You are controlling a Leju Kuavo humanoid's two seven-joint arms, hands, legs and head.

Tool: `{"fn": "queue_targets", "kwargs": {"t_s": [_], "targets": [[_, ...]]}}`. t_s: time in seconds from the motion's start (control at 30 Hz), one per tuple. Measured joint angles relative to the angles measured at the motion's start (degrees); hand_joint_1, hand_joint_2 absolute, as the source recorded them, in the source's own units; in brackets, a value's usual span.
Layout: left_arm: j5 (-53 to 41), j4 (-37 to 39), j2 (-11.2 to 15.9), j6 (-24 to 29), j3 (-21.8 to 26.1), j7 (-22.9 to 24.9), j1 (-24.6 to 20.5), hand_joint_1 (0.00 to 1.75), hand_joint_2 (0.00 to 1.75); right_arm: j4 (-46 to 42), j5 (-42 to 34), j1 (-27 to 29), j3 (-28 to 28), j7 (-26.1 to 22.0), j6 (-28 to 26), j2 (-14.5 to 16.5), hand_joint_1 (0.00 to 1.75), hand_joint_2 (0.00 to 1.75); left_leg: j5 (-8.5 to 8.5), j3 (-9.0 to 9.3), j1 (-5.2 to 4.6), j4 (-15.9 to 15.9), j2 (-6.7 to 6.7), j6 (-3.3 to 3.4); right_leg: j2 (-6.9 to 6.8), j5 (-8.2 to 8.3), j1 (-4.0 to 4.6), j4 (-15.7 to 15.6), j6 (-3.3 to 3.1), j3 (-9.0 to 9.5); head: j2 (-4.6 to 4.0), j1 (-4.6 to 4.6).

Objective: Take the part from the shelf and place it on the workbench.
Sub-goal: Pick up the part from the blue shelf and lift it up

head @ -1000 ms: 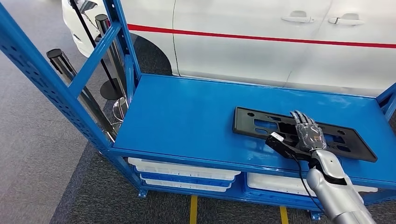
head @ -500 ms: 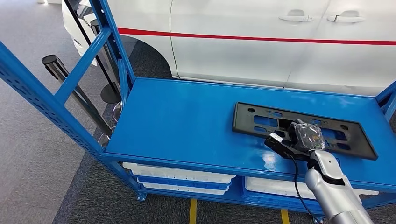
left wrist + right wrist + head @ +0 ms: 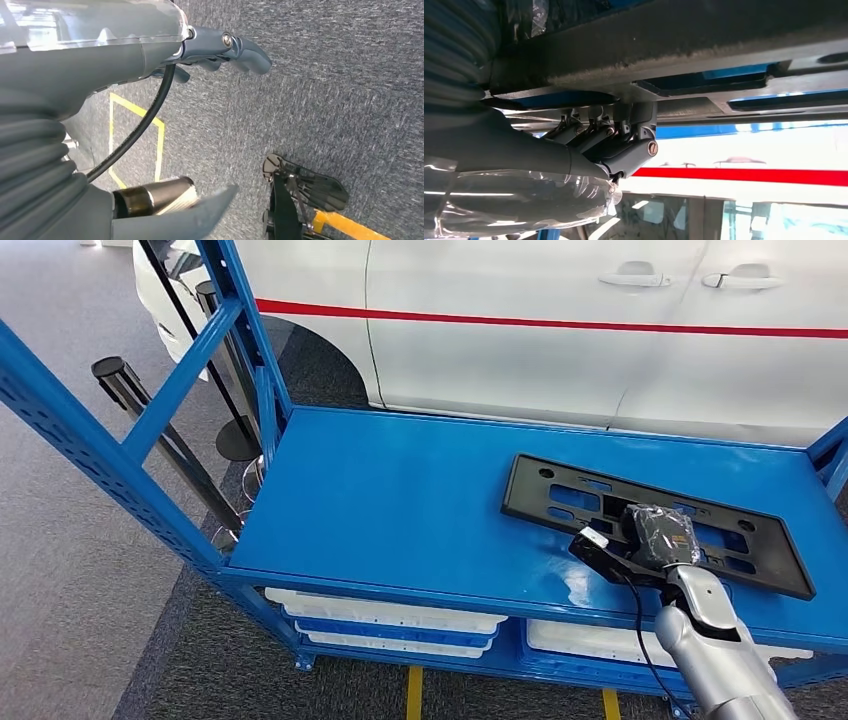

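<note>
The black part (image 3: 655,523) lies flat toward the shelf's (image 3: 400,490) right end, its long axis running along the front edge. The right hand (image 3: 660,535) sits at the part's near long edge, fingers curled through an opening, apparently clamped on it. The left hand (image 3: 220,50) hangs over the floor, holding nothing; its finger spread cannot be determined.

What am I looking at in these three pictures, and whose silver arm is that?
It is a humanoid robot's own arm. The wide picture comes from a camera on its head, looking down at a blue shelf beside a white car. A flat black part lies on the shelf, and the right hand has its fingers curled over the part's near edge. The other two pictures come from cameras at each wrist. The left hand hangs over grey carpet, holding nothing.
</note>
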Motion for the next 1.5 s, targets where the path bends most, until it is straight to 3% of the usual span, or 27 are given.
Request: {"fn": "queue_targets", "kwargs": {"t_s": [0.57,0.73,1.03,1.07,1.13,1.2,1.3,1.33,1.4,1.47,1.5], "targets": [[-0.3,0.0,0.0,0.1,3.3,-0.5,0.0,0.0,1.75,-23.5,1.3,7.7,-1.8,1.1,-1.3,-1.6,1.75,1.75,-0.08,-0.07,-0.07,0.0,0.0,0.0,0.0,-0.04,-0.07,0.0,0.06,-0.09,0.0,-0.01],[-1.0,0.0,0.0,0.2,3.6,0.0,0.0,0.0,1.75,-28.1,6.6,9.7,-2.0,1.3,-6.7,-1.6,1.75,1.75,0.23,-0.21,-0.5,0.2,-0.06,0.98,0.0,0.56,-0.6,-0.6,0.8,0.03,0.0,-0.03],[-1.1,0.0,0.0,0.2,3.6,0.1,0.0,0.0,1.75,-28.7,7.5,9.9,-2.0,1.4,-7.4,-1.7,1.75,1.75,0.67,0.01,-0.3,-0.4,-0.02,1.2,0.05,0.61,-0.48,-0.7,0.93,0.07,0.0,-0.03],[-1.3,0.0,0.0,0.2,3.6,0.1,-0.1,0.0,1.75,-29.3,8.3,10.1,-2.2,1.4,-7.9,-1.9,1.75,1.75,1.11,0.25,-0.07,-1.1,0.12,1.38,0.06,-0.43,-0.44,0.4,1.06,-0.36,0.0,-0.01],[-2.1,0.0,-0.1,0.1,3.6,0.5,-0.2,0.0,1.75,-31.5,10.5,11.4,-2.7,1.3,-9.0,-2.8,1.75,1.75,1.34,-0.54,0.88,-0.6,0.36,0.6,-0.05,-2.04,-1.35,1.6,2.65,0.36,0.0,0.12],[-2.8,0.0,-0.1,0.0,3.6,0.9,-0.4,0.0,1.75,-32.7,11.8,12.4,-3.1,1.2,-9.2,-3.6,1.75,1.75,0.85,-1.98,1.24,1.5,0.28,-0.8,0.07,-2.54,-2.32,2.3,3.2,1.15,0.0,0.17],[-3.1,0.0,0.0,0.0,3.6,1.1,-0.4,0.0,1.75,-32.9,12.1,12.7,-3.1,1.2,-9.2,-3.7,1.75,1.75,0.74,-2.74,1.2,2.4,0.03,-1.65,0.28,-2.6,-2.21,2.8,1.31,0.21,0.0,0.1],[-3.2,0.0,0.0,0.0,3.6,1.1,-0.4,0.0,1.75,-33.0,12.1,12.7,-3.2,1.2,-9.2,-3.6,1.75,1.75,-0.09,-3.18,1.3,3.2,0.07,-1.84,0.22,-2.36,-2.15,2.9,0.76,-0.14,0.0,0.07],[-3.3,0.0,0.0,0.0,3.6,1.1,-0.4,0.0,1.75,-33.2,12.2,12.7,-3.2,1.2,-9.2,-3.7,1.75,1.75,-3.84,-4.94,1.4,7.6,0.17,-2.01,0.06,-1.74,-1.96,2.8,-0.28,-0.88,0.0,0.06],[-3.4,0.0,-0.1,0.0,3.6,1.1,-0.4,0.0,1.75,-33.2,12.2,12.8,-3.2,1.2,-9.2,-3.7,1.75,1.75,-8.06,-7.42,1.32,14.6,0.19,-1.96,-0.04,-1.01,-1.44,2.9,-0.95,-1.88,0.0,0.06],[-3.5,0.0,-0.1,0.0,3.6,1.1,-0.5,0.0,1.75,-33.2,12.3,12.8,-3.2,1.2,-9.2,-3.7,1.75,1.75,-9.04,-8.01,1.22,17.1,0.19,-1.79,-0.07,-0.6,-1.11,2.9,-1.16,-2.41,0.0,0.06]]}}
